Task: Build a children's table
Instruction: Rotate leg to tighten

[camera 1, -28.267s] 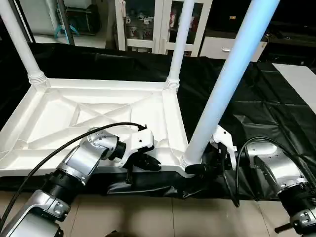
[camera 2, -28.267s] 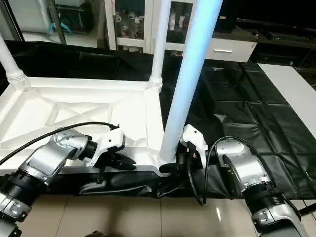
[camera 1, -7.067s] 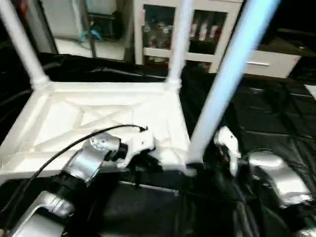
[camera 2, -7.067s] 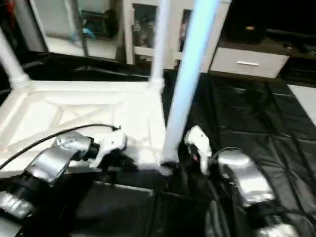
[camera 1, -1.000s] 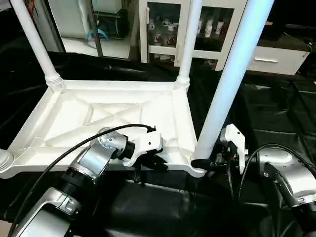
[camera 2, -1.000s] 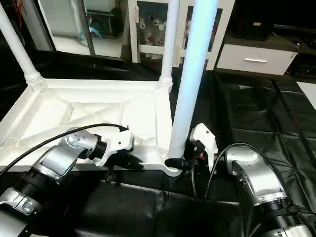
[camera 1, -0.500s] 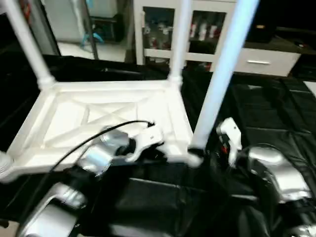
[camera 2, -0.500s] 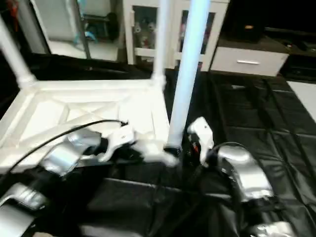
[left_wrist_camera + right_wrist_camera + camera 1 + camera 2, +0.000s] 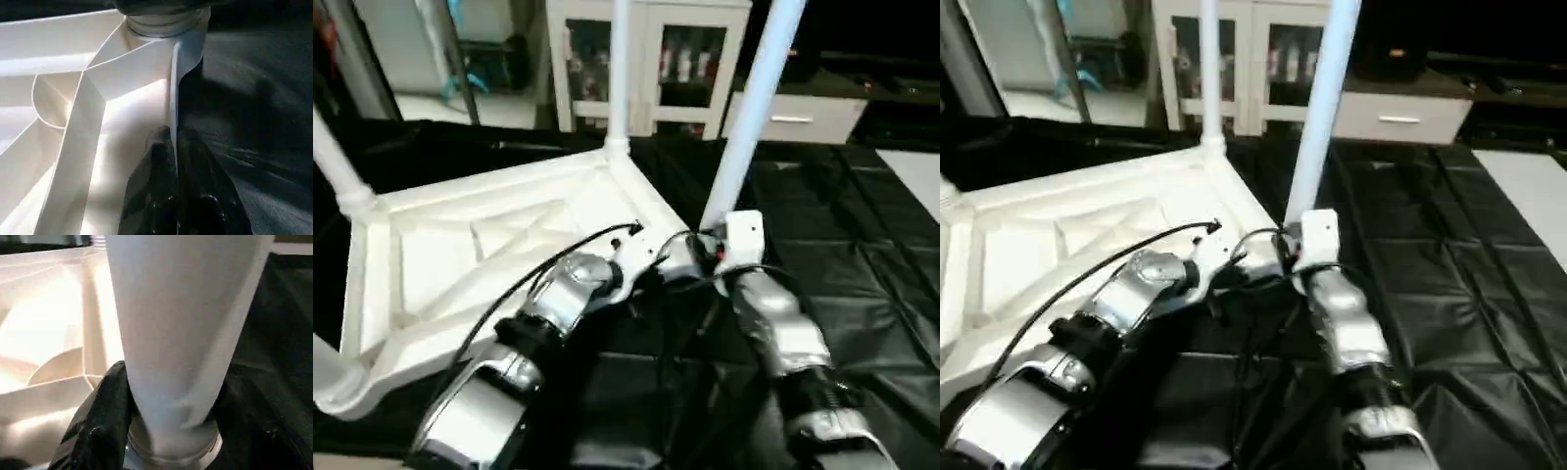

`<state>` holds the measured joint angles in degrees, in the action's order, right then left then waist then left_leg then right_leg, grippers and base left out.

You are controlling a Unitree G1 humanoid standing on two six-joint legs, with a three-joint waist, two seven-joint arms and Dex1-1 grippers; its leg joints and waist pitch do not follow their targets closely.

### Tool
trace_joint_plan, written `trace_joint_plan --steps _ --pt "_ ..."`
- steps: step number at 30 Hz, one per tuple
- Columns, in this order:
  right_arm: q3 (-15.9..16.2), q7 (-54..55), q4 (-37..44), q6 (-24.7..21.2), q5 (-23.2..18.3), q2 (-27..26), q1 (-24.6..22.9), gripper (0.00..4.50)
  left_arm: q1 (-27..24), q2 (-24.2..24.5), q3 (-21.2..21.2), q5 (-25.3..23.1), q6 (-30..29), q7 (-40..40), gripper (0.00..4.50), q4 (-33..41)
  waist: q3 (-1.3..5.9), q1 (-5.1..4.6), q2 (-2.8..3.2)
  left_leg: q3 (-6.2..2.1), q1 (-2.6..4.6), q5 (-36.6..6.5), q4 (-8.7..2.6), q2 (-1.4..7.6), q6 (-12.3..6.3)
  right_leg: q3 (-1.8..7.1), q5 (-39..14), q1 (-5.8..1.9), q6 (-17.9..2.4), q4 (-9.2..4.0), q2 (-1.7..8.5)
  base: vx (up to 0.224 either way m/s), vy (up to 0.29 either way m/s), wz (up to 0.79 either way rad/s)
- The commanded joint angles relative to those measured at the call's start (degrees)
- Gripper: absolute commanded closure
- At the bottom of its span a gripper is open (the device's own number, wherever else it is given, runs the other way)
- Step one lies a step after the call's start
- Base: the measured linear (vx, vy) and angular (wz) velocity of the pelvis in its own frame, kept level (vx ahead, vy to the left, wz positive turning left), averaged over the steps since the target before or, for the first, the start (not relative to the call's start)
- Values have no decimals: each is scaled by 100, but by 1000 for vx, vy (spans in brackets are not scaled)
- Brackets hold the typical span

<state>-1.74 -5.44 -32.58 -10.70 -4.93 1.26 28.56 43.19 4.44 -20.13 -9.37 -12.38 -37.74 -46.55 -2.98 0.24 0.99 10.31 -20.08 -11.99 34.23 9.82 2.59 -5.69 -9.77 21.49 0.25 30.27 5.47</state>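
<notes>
Left hand (image 9: pixel 176 196) is pinched shut on the tabletop's rim (image 9: pixel 172 98) to steady it; right hand (image 9: pixel 166 431) wraps the leg (image 9: pixel 181 323) at its socket, probably seating it.

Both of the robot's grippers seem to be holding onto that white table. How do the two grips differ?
The left gripper pinches the thin rim of the table top, one finger on each side; the right gripper wraps the thick round base of a leg. The left is almost shut; the right stands about half open around the tube. Both have black fingers and grip at the same corner.
</notes>
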Motion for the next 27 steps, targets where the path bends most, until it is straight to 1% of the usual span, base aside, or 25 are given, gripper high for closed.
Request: trace_joint_plan --steps 1,2,3,5,7,8,9,10,11,12,13,14,15,16,17,18,19,20,21,22,23,24,25,26,27 --pt "317 -225 -72 112 -134 -432 -44 248 187 -113 193 -160 152 901 450 -185 254 -65 7 -277 177 -3403 -606 323 225 126 -2873 -57 -639 -446 387 0 0 0" --pt "299 -267 -42 150 -123 -458 -59 249 199 -116 205 -148 172 904 450 -231 255 -61 -5 -267 178 -3354 -603 320 209 143 -2857 -49 -668 -443 398 0 0 0" --pt "293 -292 -30 178 -115 -472 -67 249 207 -118 212 -138 179 905 450 -260 257 -45 2 -257 168 -3249 -600 316 188 172 -2829 -45 -719 -434 415 0 0 0" --pt "332 -260 8 346 -22 -451 -101 250 213 -97 204 -121 266 857 450 -316 267 -24 1 -242 133 -3037 -611 323 158 218 -2640 -54 -817 -398 426 0 0 0" --pt "366 -261 37 412 22 -422 -117 251 208 -84 198 -116 298 821 450 -323 278 -11 -14 -221 119 -2858 -608 323 135 250 -2464 -56 -907 -366 426 0 0 0" --pt "343 -356 81 468 -23 -397 -131 251 213 -75 189 -103 395 750 450 -368 279 -1 -5 -214 114 -2804 -607 320 119 260 -2429 -54 -928 -363 428 0 0 0" --pt "321 -428 111 498 -65 -383 -138 251 217 -70 183 -93 461 703 450 -399 279 13 -21 -194 112 -2713 -597 313 82 279 -2384 -45 -968 -359 428 0 0 0" --pt "254 -327 140 663 8 -284 -140 195 253 -69 178 -92 669 609 450 -523 280 25 -20 -179 120 -2657 -589 305 51 290 -2403 -30 -985 -359 422 0 0 0" --pt "245 -320 168 671 12 -266 -149 181 252 -67 176 -90 689 593 450 -527 293 51 -36 -166 106 -2520 -579 299 15 305 -2383 -43 -995 -342 425 0 0 0" --pt "195 -302 308 698 24 -191 -203 173 253 -64 171 -86 774 535 450 -551 288 62 -45 -157 90 -2472 -578 298 -15 311 -2377 -45 -994 -336 427 0 0 0" --pt "135 -258 556 637 31 -89 -307 173 247 -51 147 -85 871 438 450 -554 290 67 -52 -172 39 -2304 -584 298 -72 311 -2408 -90 -937 -319 435 0 0 0" --pt "92 -225 761 544 29 -17 -415 161 245 -47 145 -77 889 402 450 -555 301 79 -47 -176 16 -2175 -590 308 -94 314 -2347 -118 -924 -304 442 0 0 0" --pt "50 -201 981 450 28 56 -538 147 241 -45 146 -70 897 375 450 -554 311 90 -38 -181 8 -2058 -595 324 -104 316 -2245 -127 -934 -287 444 0 0 0" --pt "25 -221 1253 344 26 145 -717 139 236 -39 139 -62 942 318 450 -554 323 137 -55 -146 34 -1769 -584 335 -170 336 -1886 -109 -1011 -264 422 0 0 0" --pt "12 -235 1374 305 31 182 -802 139 236 -37 136 -58 967 294 450 -560 327 158 -54 -127 43 -1685 -576 337 -201 345 -1785 -99 -1096 -246 419 0 0 0" --pt "20 -365 1697 166 -24 267 -1052 139 231 -35 136 -56 985 291 450 -562 330 177 -36 -124 43 -1657 -574 338 -207 346 -1780 -101 -1121 -239 421 0 0 0" --pt "41 -502 1952 34 -97 328 -1261 139 231 -33 138 -57 1025 288 450 -580 335 208 -35 -113 43 -1556 -561 337 -238 355 -1658 -107 -1142 -229 418 53 -24 5" --pt "41 -502 1952 34 -97 328 -1261 139 231 -33 138 -57 1025 288 450 -580 331 226 -45 -96 55 -1535 -557 332 -272 358 -1609 -98 -1144 -239 404 60 -29 7" --pt "245 -972 2491 -285 -249 546 -1718 139 249 -30 137 -66 1144 276 450 -658 361 258 -22 -97 37 -1294 -534 331 -362 367 -1312 -129 -1230 -179 415 60 -29 7" --pt "312 -1088 2604 -346 -271 607 -1817 139 256 -31 138 -67 1175 270 450 -683 362 258 -45 -82 15 -1206 -517 312 -437 366 -1195 -135 -1226 -183 395 61 -31 7" --pt "519 -1394 2886 -514 -307 790 -2068 139 271 -33 139 -70 1263 239 450 -740 358 278 -23 -91 7 -1149 -508 324 -458 374 -1113 -139 -1256 -158 407 61 -26 4" --pt "872 -1852 3332 -867 -366 1128 -2441 139 287 -33 136 -79 1363 205 450 -805 358 304 -17 -99 -15 -1080 -500 332 -546 369 -1026 -179 -1249 -145 404 61 -26 4" --pt "911 -1902 3393 -931 -381 1173 -2488 139 288 -32 133 -82 1370 202 450 -810 371 319 -30 -108 -44 -937 -489 343 -634 371 -865 -196 -1271 -114 409 52 -20 -1" --pt "1025 -2030 3619 -1195 -429 1317 -2648 139 294 -27 121 -94 1417 178 450 -830 368 324 2 -99 -59 -962 -489 335 -640 362 -997 -196 -1293 -128 412 0 0 0" --pt "1032 -2037 3640 -1221 -432 1329 -2661 139 295 -26 119 -95 1423 175 450 -832 369 325 -9 -102 -62 -983 -489 333 -621 358 -1119 -204 -1268 -139 411 0 0 0"
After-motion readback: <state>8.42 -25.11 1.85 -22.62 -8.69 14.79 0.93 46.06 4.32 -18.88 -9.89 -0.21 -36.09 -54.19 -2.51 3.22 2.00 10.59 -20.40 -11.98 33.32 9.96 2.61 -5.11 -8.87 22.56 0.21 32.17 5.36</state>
